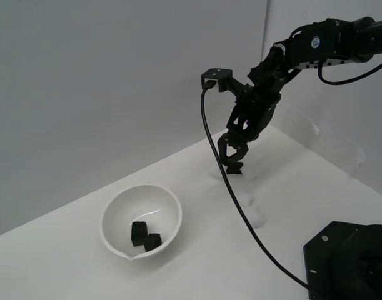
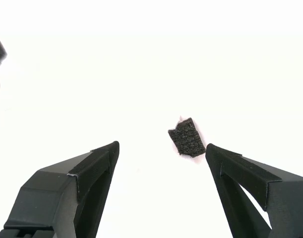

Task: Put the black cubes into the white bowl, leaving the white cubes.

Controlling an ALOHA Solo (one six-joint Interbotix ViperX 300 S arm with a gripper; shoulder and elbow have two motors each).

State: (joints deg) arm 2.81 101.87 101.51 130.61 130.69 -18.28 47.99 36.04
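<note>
While two black cubes point(image 1: 145, 235) already sit in the white bowl point(image 1: 115, 210), the exterior view has the gripper point(image 1: 234, 157) low over the table point(image 1: 65, 262), toward its far edge, well apart from the bowl near the front. Third black cube point(image 1: 236, 168) shows at the fingertips, down at the surface. White cubes point(image 1: 257, 216) lie in a loose row just past it toward the exterior view's right, faint against the white top. Bowl is round, glossy, deep-sided, with a small pour lip at the front. Black cable point(image 1: 223, 178) hangs from the wrist across the table.

Wrist view: fingers point(image 2: 87, 173) spread wide, holding nothing. The last black cube point(image 2: 187, 137) lies between them but off-centre, almost touching the tip of one finger, well clear of the other. Its face looks coarse and foamy, matte, edges a bit ragged, turned at an angle to the jaws. Table is blown out white, so no white cubes are readable here.

Step in hand, as I read it: reaching for the last black cube, grasp not yet made. Next move calls for shifting sideways to centre the cube, then closing; closing as is would likely shove it along. Foam should give slightly and hold well.
</note>
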